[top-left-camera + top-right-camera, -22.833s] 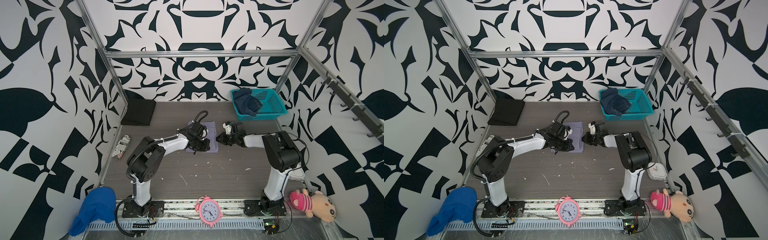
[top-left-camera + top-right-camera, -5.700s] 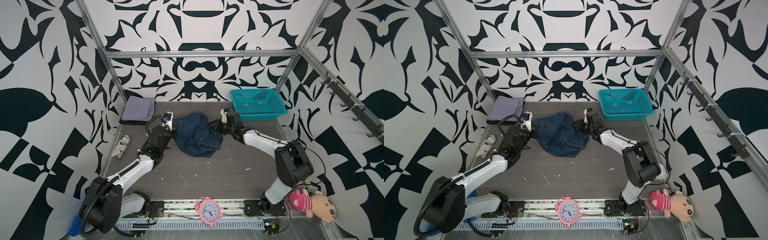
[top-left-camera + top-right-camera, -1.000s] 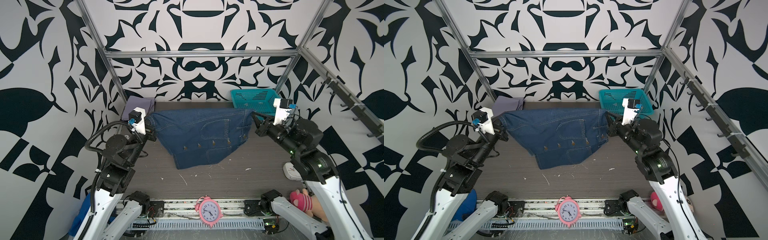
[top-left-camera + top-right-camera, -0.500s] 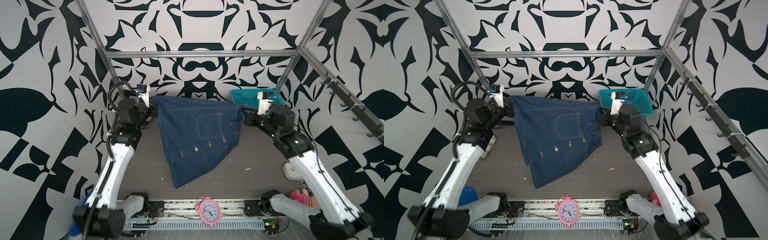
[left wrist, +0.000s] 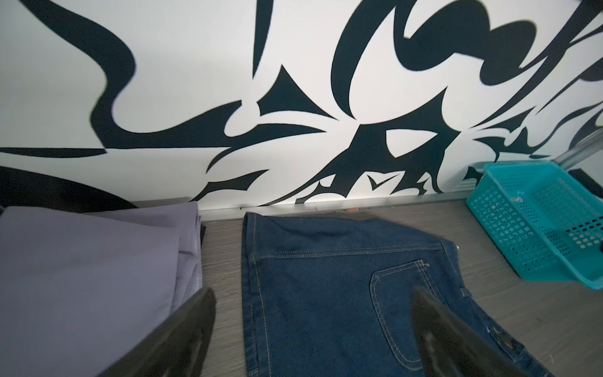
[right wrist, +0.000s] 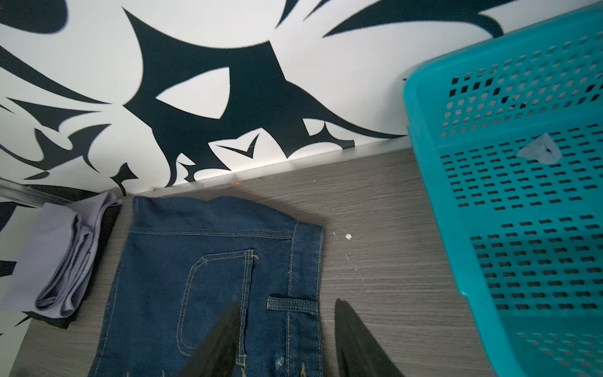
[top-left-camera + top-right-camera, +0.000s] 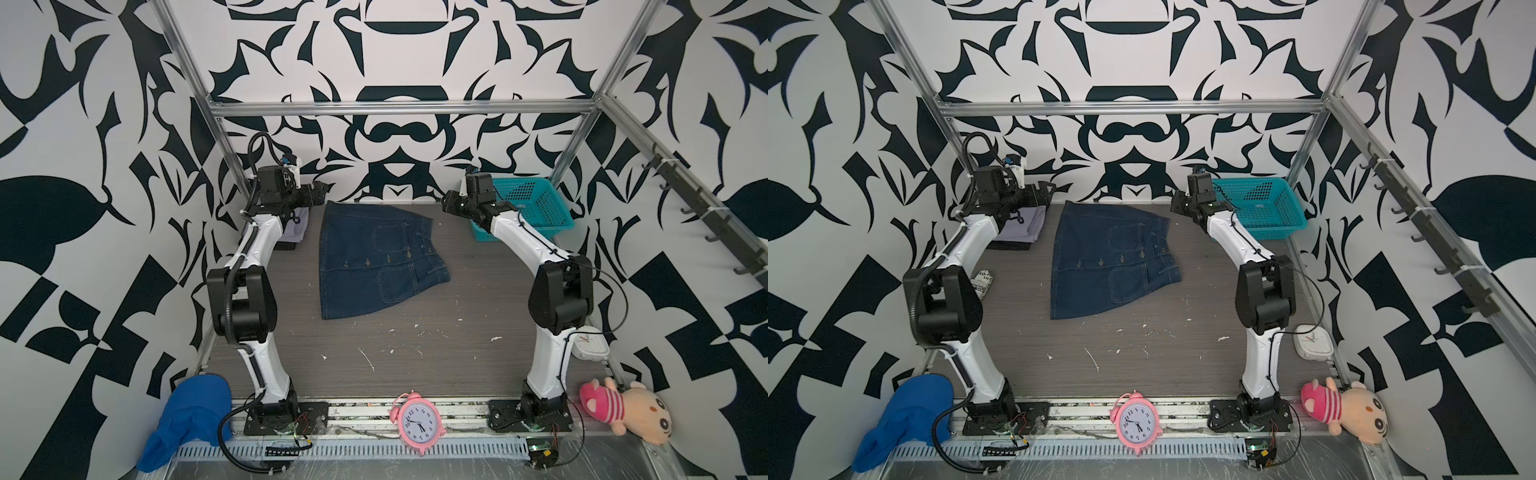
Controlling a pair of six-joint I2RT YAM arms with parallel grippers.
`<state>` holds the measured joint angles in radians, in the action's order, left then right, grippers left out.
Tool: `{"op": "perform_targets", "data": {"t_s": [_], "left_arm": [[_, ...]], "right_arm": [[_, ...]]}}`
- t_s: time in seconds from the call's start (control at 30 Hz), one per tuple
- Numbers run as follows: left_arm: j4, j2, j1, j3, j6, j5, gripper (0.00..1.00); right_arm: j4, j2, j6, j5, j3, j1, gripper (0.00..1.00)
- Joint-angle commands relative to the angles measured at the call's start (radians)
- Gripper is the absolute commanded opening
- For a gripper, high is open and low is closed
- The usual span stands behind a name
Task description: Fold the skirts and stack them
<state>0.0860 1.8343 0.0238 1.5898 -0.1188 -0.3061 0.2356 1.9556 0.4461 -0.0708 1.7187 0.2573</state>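
The left claw (image 5: 313,333) hangs wide open over the denim skirt's (image 7: 374,257) far left corner, holding nothing. The right claw (image 6: 287,339) stands partly open and empty above the far right corner, near the basket (image 7: 528,181). The skirt lies flat, apart from 2 folded skirts, the lavender skirt (image 7: 1021,222) atop the black skirt (image 7: 1011,246). Bare table (image 7: 415,353) runs from its near hem frontward.

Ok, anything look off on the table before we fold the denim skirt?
Mostly fine. The denim skirt lies flat but crooked, its far edge slightly humped. White scraps litter the table; one lies in the basket.
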Motion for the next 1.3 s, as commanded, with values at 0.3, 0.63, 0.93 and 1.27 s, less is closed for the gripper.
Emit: {"op": "perform_targets", "data": {"t_s": [0.3, 0.63, 0.93, 1.27], "left_arm": [[0.037, -0.043, -0.022, -0.315, -0.064, 0.05, 0.94], [0.072, 0.116, -0.059, -0.261, -0.132, 0.035, 0.76], [0.084, 0.161, -0.078, -0.269, -0.202, 0.039, 0.54], [0.09, 0.158, -0.075, -0.268, -0.211, 0.035, 0.0]], "right_arm": [[-0.132, -0.067, 0.001, -0.201, -0.244, 0.012, 0.52], [-0.157, -0.016, 0.026, -0.23, -0.265, 0.01, 0.53], [-0.179, 0.057, 0.051, -0.264, -0.244, 0.01, 0.53], [-0.124, 0.202, 0.069, -0.291, -0.141, 0.004, 0.54]]}}
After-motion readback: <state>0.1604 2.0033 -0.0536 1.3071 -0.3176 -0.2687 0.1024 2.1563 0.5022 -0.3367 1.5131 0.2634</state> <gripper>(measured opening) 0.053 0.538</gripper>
